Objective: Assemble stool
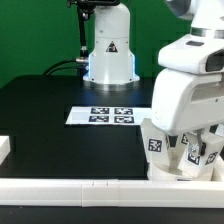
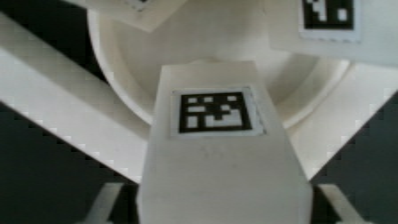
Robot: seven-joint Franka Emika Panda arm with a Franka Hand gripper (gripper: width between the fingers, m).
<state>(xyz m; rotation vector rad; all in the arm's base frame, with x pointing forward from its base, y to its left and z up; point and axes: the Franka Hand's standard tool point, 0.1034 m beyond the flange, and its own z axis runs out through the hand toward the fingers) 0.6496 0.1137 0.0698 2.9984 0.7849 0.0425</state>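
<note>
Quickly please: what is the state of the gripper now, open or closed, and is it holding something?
Gripper: closed on a white stool leg.

End effector [image 1: 186, 150] fingertip visible in front of tagged leg [image 1: 158, 143] in exterior view. Seat [image 2: 134, 75] partly covered by big leg [image 2: 214, 130] in wrist view. Top tags cut off by picture edge. Robot arm top cut off. White rail [image 1: 60, 189] runs off edge. Wrist view blurry.
</note>
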